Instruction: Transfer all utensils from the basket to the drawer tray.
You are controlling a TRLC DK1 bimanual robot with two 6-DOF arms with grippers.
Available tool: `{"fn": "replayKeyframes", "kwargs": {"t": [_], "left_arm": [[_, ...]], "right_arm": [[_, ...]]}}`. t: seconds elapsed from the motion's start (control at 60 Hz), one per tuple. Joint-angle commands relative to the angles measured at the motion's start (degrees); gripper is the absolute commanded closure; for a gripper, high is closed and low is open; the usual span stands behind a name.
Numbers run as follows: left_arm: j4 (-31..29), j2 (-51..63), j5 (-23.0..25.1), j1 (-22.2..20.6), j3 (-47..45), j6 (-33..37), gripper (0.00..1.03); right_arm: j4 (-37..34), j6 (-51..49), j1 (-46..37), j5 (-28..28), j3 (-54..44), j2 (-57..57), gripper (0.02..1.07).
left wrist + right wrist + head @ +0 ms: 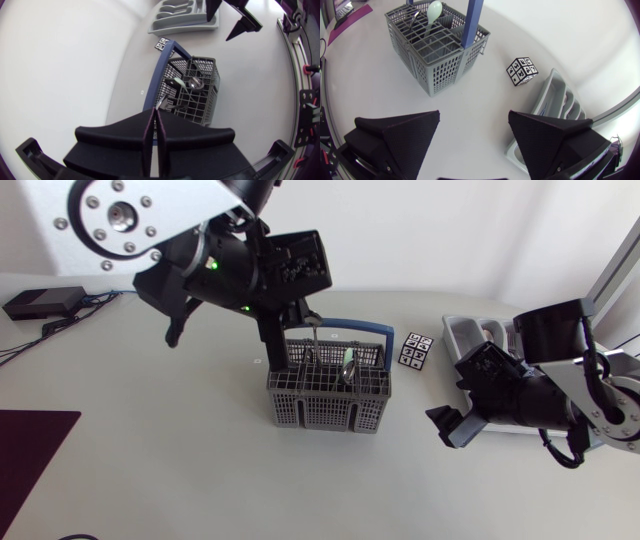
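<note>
Pickup step: my left gripper [155, 110] pinches shut on a utensil's head end in the basket [330, 410]. Right gripper [474, 120] gapes wide, empty. Next I'd hold it over the basket and pass it to the right gripper.

No readable text, marker cube [416, 350] bears patterns (black-and-white squares)

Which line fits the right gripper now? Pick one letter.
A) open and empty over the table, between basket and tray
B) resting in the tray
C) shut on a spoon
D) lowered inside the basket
A: the right gripper has its fingers wide apart with nothing between them, over bare table, with the basket ahead of it and the drawer tray to one side.
</note>
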Motion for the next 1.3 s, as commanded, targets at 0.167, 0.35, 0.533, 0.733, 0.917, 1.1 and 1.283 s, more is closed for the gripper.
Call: {"fn": "replayKeyframes", "kwargs": {"t": [0.167, 0.35, 0.533, 0.733, 0.917, 1.1, 1.283], "left_arm": [[0.8, -0.5, -1.0, 1.6, 0.3, -22.7, 1.00], [-3.6, 2.9, 1.0, 2.0, 3.2, -33.2, 1.00], [-7.9, 5.5, 8.0, 2.1, 6.3, -39.8, 1.00], [-12.3, 6.9, 12.9, 3.4, 10.0, -44.3, 1.00], [-16.8, 8.8, 18.8, 4.6, 12.8, -45.5, 1.00], [-19.3, 10.0, 23.2, 6.3, 14.4, -45.9, 1.00], [-20.6, 10.8, 25.8, 7.4, 15.0, -46.1, 1.00]], "right_arm": [[1.4, 2.2, 4.2, 0.5, -3.8, -8.4, 0.08], [2.1, 6.2, 9.0, 1.6, -2.4, -10.2, 0.08], [3.5, 10.2, 14.5, 1.9, 0.5, -8.7, 0.07], [4.7, 12.9, 21.4, 2.4, 5.5, -4.7, 0.07], [8.5, 12.6, 22.6, -1.8, 7.7, -1.4, 0.13], [11.0, 11.9, 24.1, -1.0, 11.5, 4.5, 0.16], [13.2, 11.5, 25.5, 1.2, 14.5, 9.8, 0.34]]}}
